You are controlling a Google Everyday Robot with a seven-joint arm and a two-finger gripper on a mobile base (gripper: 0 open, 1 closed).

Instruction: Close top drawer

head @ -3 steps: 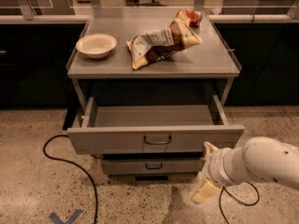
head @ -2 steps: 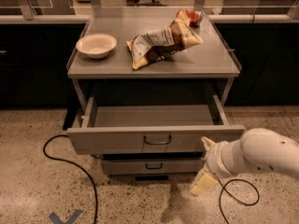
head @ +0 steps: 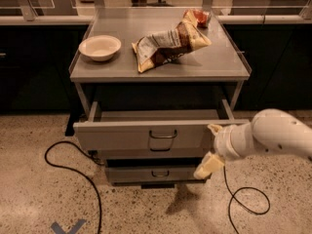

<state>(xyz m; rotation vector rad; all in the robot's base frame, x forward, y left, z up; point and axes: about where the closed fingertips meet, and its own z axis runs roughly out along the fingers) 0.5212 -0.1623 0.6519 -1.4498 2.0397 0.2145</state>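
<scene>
The top drawer [head: 126,136] is a wide grey drawer with a dark wire handle [head: 163,134] at its centre. It stands partly pulled out of the grey metal cart [head: 222,62]. My gripper [head: 210,147] is at the right end of the drawer's front panel, on a white arm that comes in from the right. It is open and holds nothing. One cream fingertip [head: 214,128] is against the panel's top right corner. The other fingertip [head: 206,166] hangs below the panel.
A narrower lower drawer [head: 156,173] sits under the top one. On the cart top lie a white bowl [head: 100,47], a crumpled snack bag [head: 168,44] and a red-topped item [head: 200,17]. Black cables [head: 92,189] loop on the speckled floor left and right of the cart.
My gripper has moved up and left, from below the drawer's right corner to its front panel. The drawer front sits a little further in than before.
</scene>
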